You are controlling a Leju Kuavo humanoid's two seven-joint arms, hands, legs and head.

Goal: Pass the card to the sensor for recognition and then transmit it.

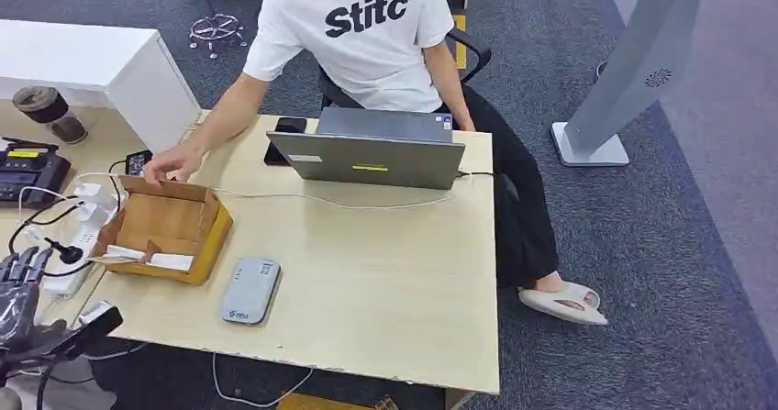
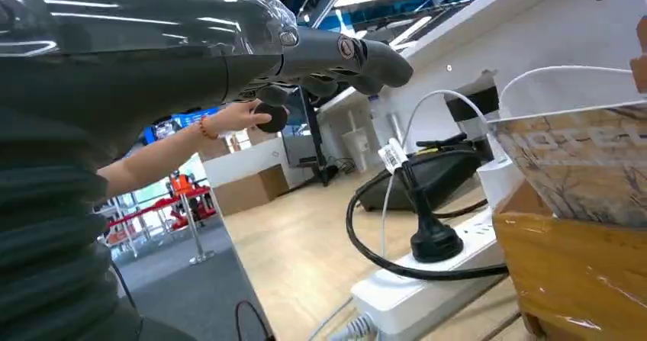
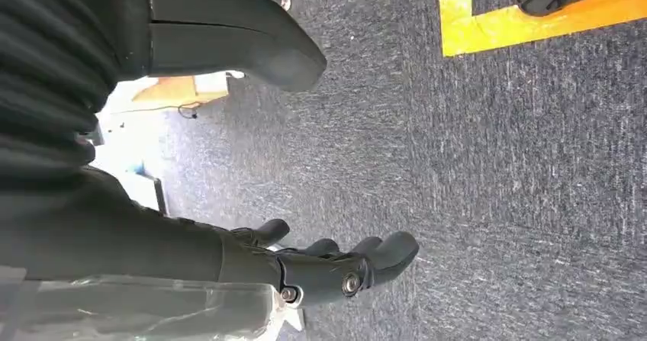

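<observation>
While the white card [image 1: 170, 261] lies flat inside the open cardboard box [image 1: 209, 236] at the left end of the desk [image 1: 385, 272], nobody is holding it. Just right of the box, flat on the wood, sits the grey sensor [image 1: 250, 290], close to the near edge. A person in a white T-shirt [image 1: 353, 25] sits across the desk, one hand [image 1: 172, 162] resting on the box's far flap, with a grey laptop [image 1: 372, 149] beside them. Left of the box, a white power strip [image 2: 427, 280] carries a black plug, cables looping around it. Down at the near left corner hovers the robot's left hand [image 1: 20, 291], fingers spread and holding nothing, off the desk's edge. Its right hand [image 3: 336, 268] hangs over grey carpet [image 3: 519, 173], fingers loosely apart, thumb wide, nothing in it.
</observation>
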